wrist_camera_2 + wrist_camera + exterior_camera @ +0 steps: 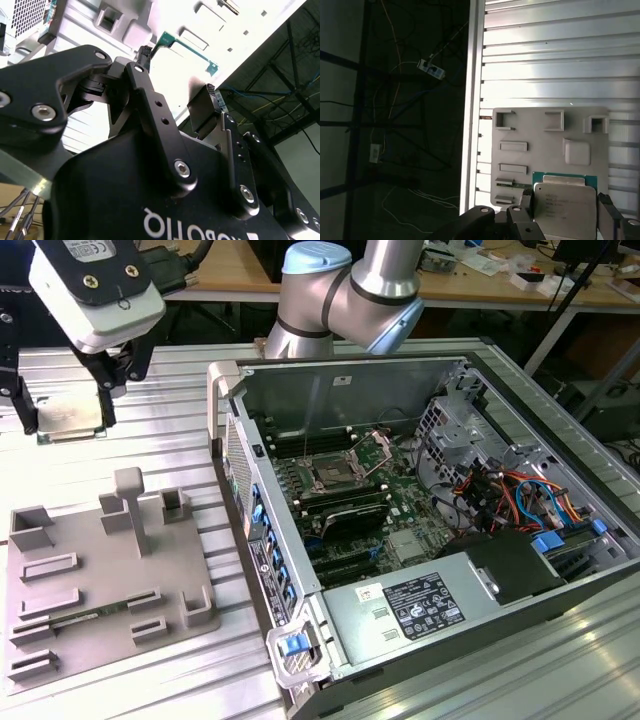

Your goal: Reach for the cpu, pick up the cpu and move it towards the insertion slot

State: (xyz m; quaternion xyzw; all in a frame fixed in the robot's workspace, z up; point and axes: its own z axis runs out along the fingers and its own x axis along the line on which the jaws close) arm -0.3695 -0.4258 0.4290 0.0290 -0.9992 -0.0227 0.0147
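Already the cpu (68,420) is clamped between the fingers of the gripper (62,416) and held above the ribbed table, over the grey tray (60,615). Level carriage is advised toward the insertion slot (331,474) inside the open computer case (440,420), well apart from it.

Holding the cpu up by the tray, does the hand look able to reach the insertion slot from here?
Probably yes: the hand grips the cpu above the tray, and the case lies open with the insertion slot uncovered.
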